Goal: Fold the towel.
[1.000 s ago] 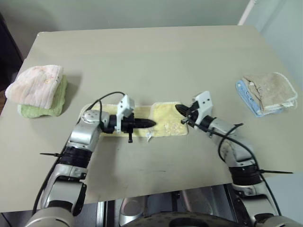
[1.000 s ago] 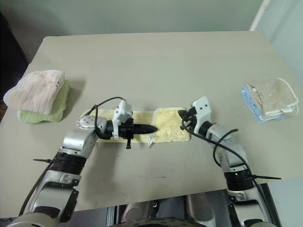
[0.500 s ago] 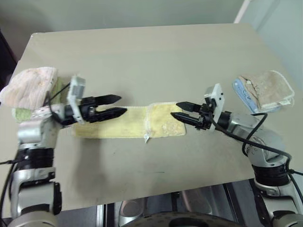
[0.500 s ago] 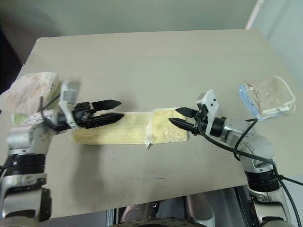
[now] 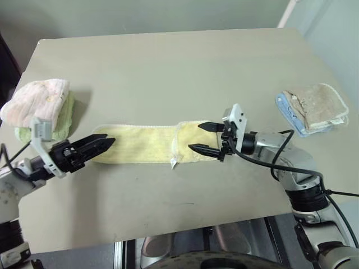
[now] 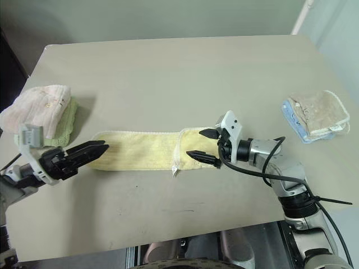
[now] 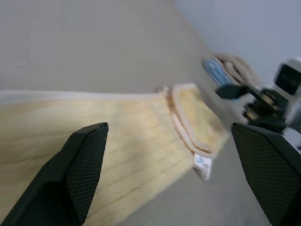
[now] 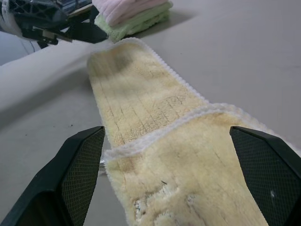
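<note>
The long pale yellow terry-cloth towel lies mid-worktop, between the stacked pink-and-green towels left and beige-and-blue cloths right.

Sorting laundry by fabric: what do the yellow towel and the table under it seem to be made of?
The towel looks like fluffy terry cloth, pale yellow with a lighter cream hem; its looped, fuzzy pile shows in the right wrist view. The table looks like a smooth, matte beige laminate or painted board; which one cannot be told.

Towel lies flat (right end seemingly folded), both hands spread.
</note>
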Tool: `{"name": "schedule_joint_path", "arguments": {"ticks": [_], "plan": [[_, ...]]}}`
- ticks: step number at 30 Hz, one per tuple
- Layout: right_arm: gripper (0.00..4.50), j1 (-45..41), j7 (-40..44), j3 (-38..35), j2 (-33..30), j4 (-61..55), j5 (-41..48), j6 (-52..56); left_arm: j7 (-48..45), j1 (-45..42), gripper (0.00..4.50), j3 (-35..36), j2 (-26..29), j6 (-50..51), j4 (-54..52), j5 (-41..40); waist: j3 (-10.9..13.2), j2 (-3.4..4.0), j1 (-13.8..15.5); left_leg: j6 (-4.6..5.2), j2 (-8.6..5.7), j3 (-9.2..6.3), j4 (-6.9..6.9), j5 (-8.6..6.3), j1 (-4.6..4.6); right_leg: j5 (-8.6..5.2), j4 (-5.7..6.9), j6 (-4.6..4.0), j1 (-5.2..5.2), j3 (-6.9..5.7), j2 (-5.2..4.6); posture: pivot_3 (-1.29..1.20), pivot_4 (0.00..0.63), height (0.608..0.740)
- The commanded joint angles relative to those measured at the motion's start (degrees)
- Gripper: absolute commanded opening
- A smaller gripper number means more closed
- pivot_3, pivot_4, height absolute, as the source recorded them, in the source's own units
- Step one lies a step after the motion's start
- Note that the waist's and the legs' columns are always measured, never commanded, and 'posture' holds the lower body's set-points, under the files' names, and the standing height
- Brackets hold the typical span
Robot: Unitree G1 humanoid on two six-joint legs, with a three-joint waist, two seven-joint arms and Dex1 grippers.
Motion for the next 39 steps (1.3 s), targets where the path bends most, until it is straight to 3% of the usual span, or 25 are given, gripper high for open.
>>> {"name": "schedule_joint_path", "arguments": {"ticks": [1,6,13,22,27,38,39], "plan": [[4.49,-2.16,1.58,1.21,0.65,0.65,-0.99,-1.68,10.94,0.84,4.50,8.12,0.73,11.31,-1.71,-6.66,0.00,0.00,-0.12,-0.03,0.00,0.00,-0.02,0.02,0.02,0.03,-0.01,-0.05,0.00,0.00,0.02,0.00,0.150,0.740],[4.49,-3.88,2.19,2.70,2.15,3.92,-2.99,-3.59,20.37,3.39,4.50,15.75,-0.57,19.83,-0.83,-12.54,-0.01,-0.01,-0.32,-0.26,-0.01,-0.01,-0.32,0.15,0.21,0.04,-0.04,-0.19,0.03,0.06,0.05,0.00,0.150,0.740],[4.49,-5.04,2.01,2.83,4.38,6.17,-4.35,-4.93,29.68,3.04,4.50,20.70,-1.91,24.70,3.67,-18.10,-0.01,-0.05,-0.13,-0.68,0.11,-0.02,-1.23,0.44,0.78,-0.06,-0.01,-0.56,0.15,0.09,0.20,0.00,0.150,0.740],[4.49,-3.47,0.60,1.45,4.39,6.03,-4.74,-4.88,37.43,0.47,4.50,18.97,-3.02,26.38,9.93,-18.04,0.00,-0.17,-0.05,-1.25,0.49,-0.12,-1.51,0.61,0.98,0.02,-0.04,-0.90,0.19,0.14,0.72,0.00,0.150,0.740],[4.49,-2.54,-0.70,0.59,3.99,5.08,-5.34,-4.59,40.93,-5.27,4.50,17.53,-5.52,24.47,12.85,-17.97,0.03,-0.24,0.17,-1.40,0.54,-0.19,-1.54,0.71,1.19,0.16,0.02,-1.12,0.29,0.13,0.80,0.00,0.150,0.740],[4.49,-0.84,-2.71,-0.99,2.96,2.88,-5.45,-3.55,42.13,-6.27,4.50,15.76,-6.01,22.06,15.28,-15.89,0.05,-0.37,0.12,-1.45,0.54,-0.20,-1.76,0.70,1.83,0.12,-0.01,-1.14,0.79,0.15,0.85,0.00,0.150,0.740],[4.50,-0.67,-2.76,-1.01,2.87,2.71,-5.44,-3.49,41.90,-5.85,4.23,15.58,-5.61,21.78,15.19,-15.47,0.05,-0.37,0.12,-1.45,0.54,-0.20,-1.76,0.70,1.84,0.12,-0.01,-1.14,0.81,0.15,0.85,0.00,0.150,0.740]]}}
